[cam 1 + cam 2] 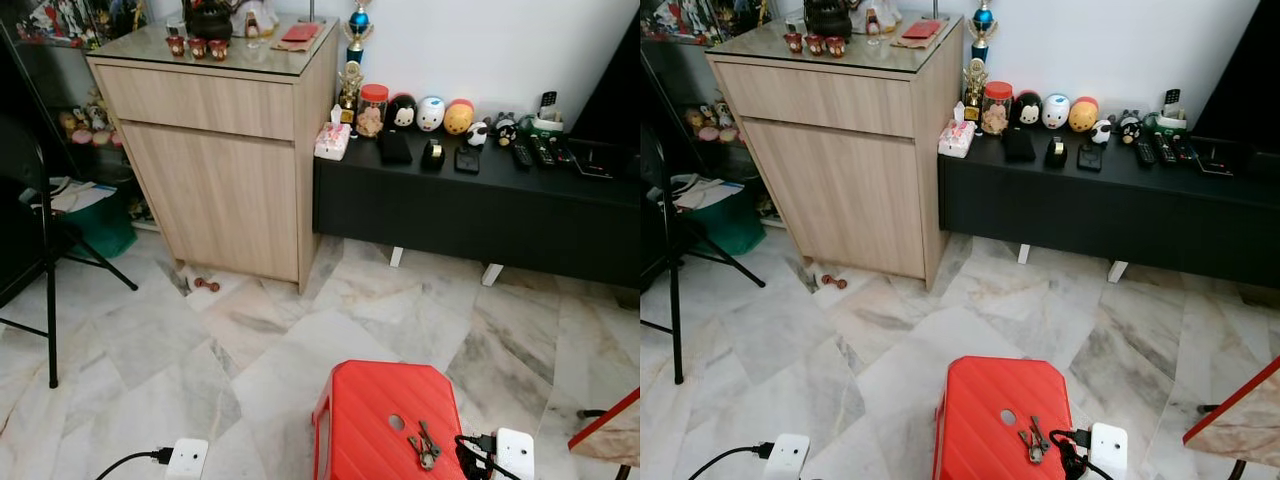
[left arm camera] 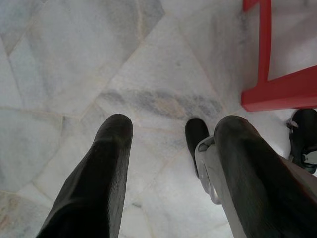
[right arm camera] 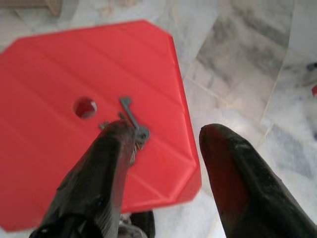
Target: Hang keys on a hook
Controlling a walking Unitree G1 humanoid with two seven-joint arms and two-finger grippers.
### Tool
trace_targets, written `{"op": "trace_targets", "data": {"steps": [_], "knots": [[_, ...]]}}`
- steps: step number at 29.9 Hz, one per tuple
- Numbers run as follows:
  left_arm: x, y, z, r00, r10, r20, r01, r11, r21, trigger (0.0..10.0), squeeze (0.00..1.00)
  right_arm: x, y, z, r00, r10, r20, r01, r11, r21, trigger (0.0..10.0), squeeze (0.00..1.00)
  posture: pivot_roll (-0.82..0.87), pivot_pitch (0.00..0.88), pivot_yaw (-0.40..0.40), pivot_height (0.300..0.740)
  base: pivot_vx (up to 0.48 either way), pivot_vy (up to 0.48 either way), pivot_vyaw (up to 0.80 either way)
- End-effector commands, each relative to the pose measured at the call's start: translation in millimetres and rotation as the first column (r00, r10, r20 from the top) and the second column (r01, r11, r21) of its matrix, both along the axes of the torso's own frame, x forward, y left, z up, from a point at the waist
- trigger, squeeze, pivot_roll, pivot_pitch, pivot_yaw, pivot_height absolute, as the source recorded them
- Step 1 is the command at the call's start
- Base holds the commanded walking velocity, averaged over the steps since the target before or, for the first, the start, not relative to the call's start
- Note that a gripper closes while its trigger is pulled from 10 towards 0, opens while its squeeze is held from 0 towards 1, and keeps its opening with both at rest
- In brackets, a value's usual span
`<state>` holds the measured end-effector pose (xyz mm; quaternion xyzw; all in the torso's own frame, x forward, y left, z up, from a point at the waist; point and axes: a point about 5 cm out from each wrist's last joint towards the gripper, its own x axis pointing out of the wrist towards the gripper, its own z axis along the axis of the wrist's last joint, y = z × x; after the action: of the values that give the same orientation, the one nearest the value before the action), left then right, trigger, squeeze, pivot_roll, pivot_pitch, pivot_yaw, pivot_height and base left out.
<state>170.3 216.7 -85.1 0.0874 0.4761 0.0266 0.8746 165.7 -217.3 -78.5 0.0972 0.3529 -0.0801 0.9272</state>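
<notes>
Red plastic, ribbed in diagonal lines and clipped at the corners, makes up the stool [image 1: 385, 415] that stands on the near floor in the left eye view. The keys [image 1: 424, 445] lie flat on its top toward the near right, just beside a small round hole, probably set there as a raised spot within easy reach. Marble tiles [image 1: 250, 330], pale with grey veins, cover the floor. Far left stands a light wood-grain cabinet [image 1: 215, 160] with a glass top, and to its right a long, low black bench [image 1: 480, 205] lined with rounded figurines and remotes. My white wrist cameras show near the stool, one at its right side and one to the left.

From the right eye view the same layout reads slightly shifted; no hook can be made out anywhere, so I judge that the hanging place is yet to be found.

Looking down the left wrist view, the left gripper [image 2: 171, 144] has its matte black fingers spread wide over bare marble, holding nothing, with a stool leg off to one side.

Along the right wrist view, the right gripper [image 3: 171, 148] hangs above the stool with its fingers wide apart and empty. One finger overlaps the dull grey metal key bunch, which suggests it is lined up for a pick.
</notes>
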Motion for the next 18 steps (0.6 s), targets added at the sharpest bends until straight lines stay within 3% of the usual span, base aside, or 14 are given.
{"op": "trace_targets", "data": {"steps": [1,2,4,8,18], "knots": [[-2.8,-1.7,-1.4,1.000,-0.029,-0.007,0.029,0.999,0.014,10.0,0.00,-1.9,-0.2,0.0,1.000,-0.007,0.014,0.007,1.000,0.009,10.0,0.00,0.01,0.000,-0.048,0.740,0.000,0.000,0.00],[-2.0,-1.5,-1.0,1.000,-0.030,-0.003,0.030,0.999,0.017,10.0,0.00,65.7,18.3,37.9,0.966,0.062,0.250,-0.056,0.998,-0.032,10.0,0.00,0.01,0.000,-0.051,0.740,0.000,0.000,0.00],[-1.6,-1.5,-0.8,1.000,-0.027,0.001,0.027,0.999,0.017,10.0,0.00,95.3,29.7,61.8,0.923,0.129,0.361,-0.102,0.991,-0.091,10.0,0.00,0.01,0.000,-0.052,0.740,0.000,0.000,0.00],[-1.4,-2.0,-0.8,1.000,-0.030,0.001,0.030,0.999,0.017,10.0,0.00,96.2,38.7,69.5,0.878,0.185,0.441,-0.139,0.981,-0.135,10.0,0.00,0.01,0.000,-0.054,0.740,0.000,0.000,0.00],[0.3,-2.3,0.0,1.000,-0.022,0.010,0.022,1.000,0.022,10.0,0.00,100.3,40.2,83.8,0.823,0.141,0.550,-0.099,0.990,-0.105,10.0,0.00,0.02,0.000,-0.059,0.740,0.000,0.000,0.00]]}}
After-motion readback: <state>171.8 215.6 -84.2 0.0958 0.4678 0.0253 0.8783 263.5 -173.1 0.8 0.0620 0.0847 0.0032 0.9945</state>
